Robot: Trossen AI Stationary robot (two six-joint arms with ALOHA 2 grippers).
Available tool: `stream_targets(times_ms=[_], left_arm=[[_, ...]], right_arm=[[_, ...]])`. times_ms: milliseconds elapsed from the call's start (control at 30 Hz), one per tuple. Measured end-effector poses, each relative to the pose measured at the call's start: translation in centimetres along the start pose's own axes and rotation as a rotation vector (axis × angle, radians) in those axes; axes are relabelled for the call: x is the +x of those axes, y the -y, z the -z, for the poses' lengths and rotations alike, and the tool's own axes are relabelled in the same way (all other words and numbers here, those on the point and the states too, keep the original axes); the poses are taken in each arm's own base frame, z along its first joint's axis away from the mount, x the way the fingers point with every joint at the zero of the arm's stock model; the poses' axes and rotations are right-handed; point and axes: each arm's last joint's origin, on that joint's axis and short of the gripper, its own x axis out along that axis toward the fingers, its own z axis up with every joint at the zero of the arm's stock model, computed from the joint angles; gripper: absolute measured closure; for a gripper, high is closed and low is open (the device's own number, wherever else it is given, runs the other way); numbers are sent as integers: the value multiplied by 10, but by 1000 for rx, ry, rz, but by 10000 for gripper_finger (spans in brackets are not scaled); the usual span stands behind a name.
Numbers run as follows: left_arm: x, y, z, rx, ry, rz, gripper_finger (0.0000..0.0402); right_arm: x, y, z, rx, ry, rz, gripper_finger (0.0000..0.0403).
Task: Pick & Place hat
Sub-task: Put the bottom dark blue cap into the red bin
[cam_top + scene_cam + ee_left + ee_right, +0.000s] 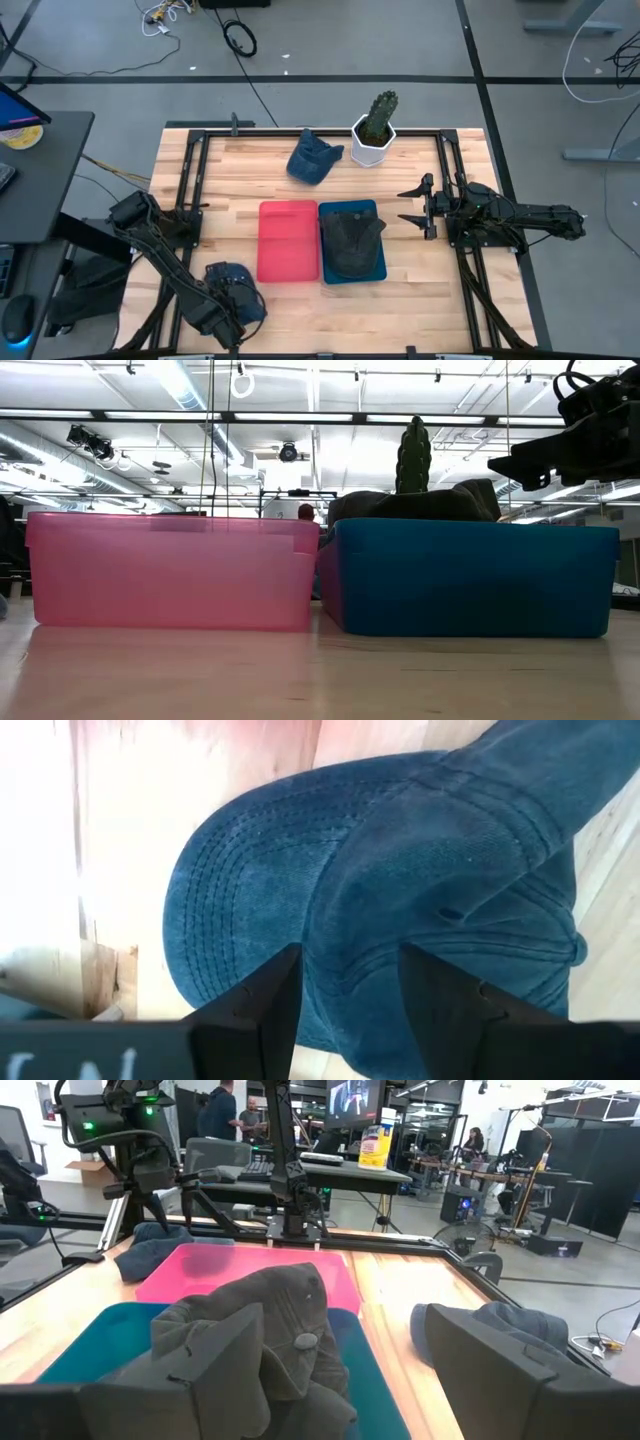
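Note:
A blue cap [232, 283] lies near the table's near left corner, with my left gripper [236, 303] down on it; in the left wrist view the cap [400, 870] fills the picture. A second blue cap [314, 160] rests on the table at the far side. A dark grey hat [352, 243] sits in the blue bin [378, 272]; the pink bin [288, 241] stands beside it. My right gripper [415, 204] hovers open, just right of the blue bin and above it [540, 460]. My left gripper is open at the blue cap's crown [350, 975], a ridge of cloth showing between the two fingers [265, 1010]. The fingers come from above, pointing down. The brim [235, 870] sticks out beyond them. The cap is on the table.
A cactus in a white pot [375, 135] stands at the far edge, right of the second blue cap. Black frame rails [195, 180] run along the table's left and right sides. Bare wood shows between the bins and the near edge.

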Motion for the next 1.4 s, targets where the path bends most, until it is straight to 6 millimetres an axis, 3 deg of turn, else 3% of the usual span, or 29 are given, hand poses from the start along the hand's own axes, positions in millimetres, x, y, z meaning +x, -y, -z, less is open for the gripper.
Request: stream_targets(times_ms=[167,433,533,600,700,733,1100,1400], left_arm=[[8,-3,3,-10,-9,-22,232],[51,-20,21,-11,-131,-72,233],[53,-21,22,-13,-136,-74,255],[51,-20,21,-7,-136,-72,292],[43,-16,18,-7,-133,-42,373],[39,-15,17,-11,-133,-40,383],[-32,-13,0,66,-120,-77,390],[-87,-29,-38,125,70,-87,390]], right_arm=[[0,0,0,0,0,0,121],[0,0,0,0,0,0,121],[0,0,0,0,0,0,121],[0,0,0,0,0,0,121],[0,0,0,0,0,0,121],[0,0,0,0,0,0,121],[0,0,0,0,0,0,121],[0,0,0,0,0,0,121]])
